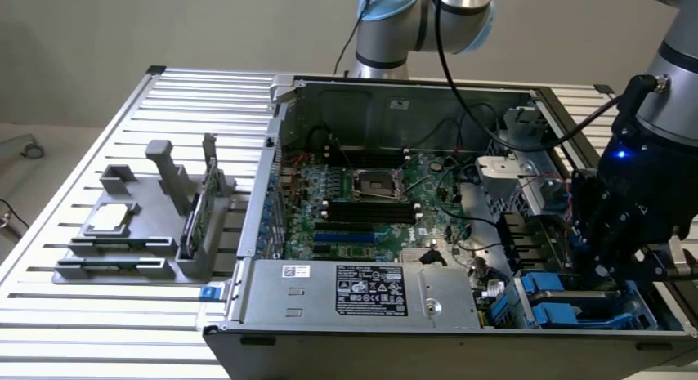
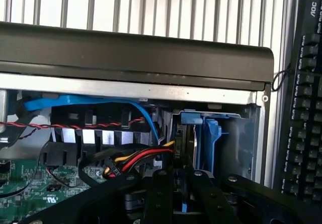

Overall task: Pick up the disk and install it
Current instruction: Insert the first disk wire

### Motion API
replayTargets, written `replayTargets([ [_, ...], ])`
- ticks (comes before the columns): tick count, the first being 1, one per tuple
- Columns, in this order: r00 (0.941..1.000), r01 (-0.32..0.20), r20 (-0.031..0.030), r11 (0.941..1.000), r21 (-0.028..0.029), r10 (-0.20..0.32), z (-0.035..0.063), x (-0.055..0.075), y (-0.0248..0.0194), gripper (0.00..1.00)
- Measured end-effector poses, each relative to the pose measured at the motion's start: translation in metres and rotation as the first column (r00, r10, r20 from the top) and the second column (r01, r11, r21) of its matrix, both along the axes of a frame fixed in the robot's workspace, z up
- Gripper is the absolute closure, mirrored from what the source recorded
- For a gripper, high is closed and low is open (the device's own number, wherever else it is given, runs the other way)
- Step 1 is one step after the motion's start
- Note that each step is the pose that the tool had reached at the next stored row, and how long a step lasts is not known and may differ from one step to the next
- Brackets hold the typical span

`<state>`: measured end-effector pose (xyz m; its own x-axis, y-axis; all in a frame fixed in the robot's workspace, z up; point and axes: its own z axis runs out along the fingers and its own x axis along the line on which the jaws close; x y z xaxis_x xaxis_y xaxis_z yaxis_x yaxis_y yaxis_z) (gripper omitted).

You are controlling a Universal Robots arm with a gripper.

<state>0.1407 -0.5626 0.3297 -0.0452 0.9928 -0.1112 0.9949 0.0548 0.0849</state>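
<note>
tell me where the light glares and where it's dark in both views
Exterior view: the table glares white along its front slats, the computer case front wall sits in shadow, a blue light glows on the arm. Wrist view: the table is bright, the drive bay dim.

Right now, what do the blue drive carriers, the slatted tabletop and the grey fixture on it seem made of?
Blue drive carriers: likely moulded plastic, by the even saturated colour and soft sheen. Slatted tabletop: apparently bare aluminium, pale, ribbed and brightly reflecting light. Grey fixture: probably matte plastic, dull uniform grey; the look leaves it open.
</note>
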Motion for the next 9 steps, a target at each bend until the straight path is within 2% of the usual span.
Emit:
replayTargets([
  [3, 1.0000, 0.007, -0.0060, 1.0000, -0.0013, -0.007, 0.0000, 0.0002, -0.0001, 0.82],
  [7, 0.9997, 0.015, -0.0192, 0.9999, -0.0036, -0.015, 0.0001, 0.0018, -0.0004, 0.82],
  [9, 0.9996, 0.018, -0.0233, 0.9998, -0.0036, -0.018, 0.0007, 0.0028, -0.0007, 0.82],
])
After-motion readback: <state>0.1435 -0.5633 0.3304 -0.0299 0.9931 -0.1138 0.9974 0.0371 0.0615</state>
